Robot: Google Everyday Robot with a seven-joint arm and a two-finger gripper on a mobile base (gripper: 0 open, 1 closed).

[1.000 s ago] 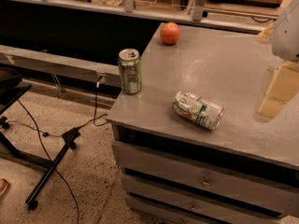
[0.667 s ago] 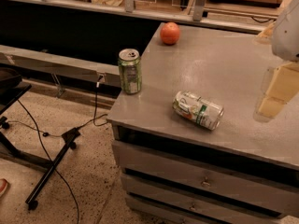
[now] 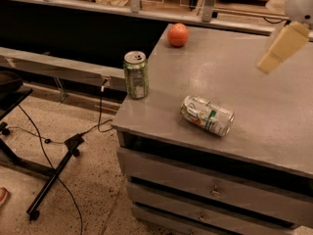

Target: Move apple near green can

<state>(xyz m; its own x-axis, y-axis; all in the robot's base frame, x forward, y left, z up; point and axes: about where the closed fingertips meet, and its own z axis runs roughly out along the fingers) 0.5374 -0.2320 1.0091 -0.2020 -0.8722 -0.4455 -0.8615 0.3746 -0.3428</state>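
One round orange-red apple (image 3: 178, 35) sits at upper centre on the grey cabinet top (image 3: 254, 92), well apart from the upright green can (image 3: 136, 75) at the left edge. Smooth and firm, it probably rolls easily, so grasp across its widest part. The gripper (image 3: 274, 53) hangs at upper right, clear of both; it is open.

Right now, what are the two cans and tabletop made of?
Green can, upright: likely aluminium, shiny silver top. White-silver can, on its side: likely the same, glossy print. Tabletop: grey, dull sheen, perhaps painted metal or laminate. Gripper hangs above its right side.

Orange-red apple (image 3: 178, 35), dark green can (image 3: 136, 75), white-green can (image 3: 207, 115), grey table (image 3: 230, 67), cream jaws upper right
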